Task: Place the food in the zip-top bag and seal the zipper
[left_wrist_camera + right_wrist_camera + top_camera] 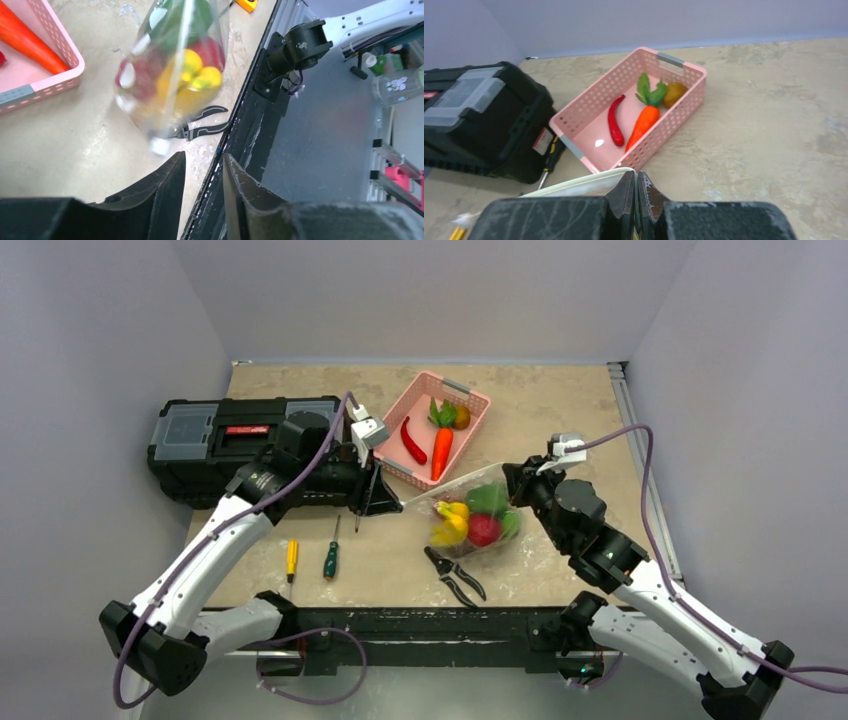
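Observation:
The clear zip-top bag (470, 512) hangs in the air above the table, held up by my right gripper. It holds the food: a yellow banana (450, 525), a green piece (487, 498) and a red round fruit (484, 530). In the left wrist view the bag (170, 65) shows the same yellow, red and green pieces. My right gripper (516, 482) is shut on the zipper (584, 182), the pale rim strip, at the bag's right end (636, 176). My left gripper (384, 506) is open and empty just left of the bag, its jaws apart (204, 161) near the bag's blurred corner.
The pink basket (470, 395) holds a carrot (441, 452), a red chili (413, 442) and a brown fruit (461, 417). A black toolbox (215, 445) stands at the left. Yellow (291, 558) and green (330, 560) screwdrivers and pliers (455, 575) lie near the front edge.

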You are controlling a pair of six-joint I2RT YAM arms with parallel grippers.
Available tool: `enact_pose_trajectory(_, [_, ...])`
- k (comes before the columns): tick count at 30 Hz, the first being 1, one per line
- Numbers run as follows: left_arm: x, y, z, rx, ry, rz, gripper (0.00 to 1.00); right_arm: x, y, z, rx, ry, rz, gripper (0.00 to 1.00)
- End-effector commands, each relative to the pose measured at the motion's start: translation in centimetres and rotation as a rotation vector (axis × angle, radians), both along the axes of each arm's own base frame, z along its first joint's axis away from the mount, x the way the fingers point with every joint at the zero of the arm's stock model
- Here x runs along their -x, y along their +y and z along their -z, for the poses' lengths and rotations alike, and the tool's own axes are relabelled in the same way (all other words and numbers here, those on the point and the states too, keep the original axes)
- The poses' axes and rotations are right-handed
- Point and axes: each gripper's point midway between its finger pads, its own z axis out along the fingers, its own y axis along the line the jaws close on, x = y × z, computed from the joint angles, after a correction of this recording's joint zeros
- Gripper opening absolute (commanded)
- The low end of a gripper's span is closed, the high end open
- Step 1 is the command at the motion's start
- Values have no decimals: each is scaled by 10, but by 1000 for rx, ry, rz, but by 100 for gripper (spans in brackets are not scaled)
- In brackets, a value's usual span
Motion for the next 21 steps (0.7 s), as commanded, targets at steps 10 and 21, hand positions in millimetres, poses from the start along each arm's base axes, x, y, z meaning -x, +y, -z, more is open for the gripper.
enact_pose_trajectory(10, [-49, 8, -27, 18, -75, -270, 50, -25, -84, 18, 122, 83, 545, 0])
enact_pose_trajectory(21, [-51, 56, -39, -70, -333, -425, 52, -92, -144, 66, 108, 177, 760, 0])
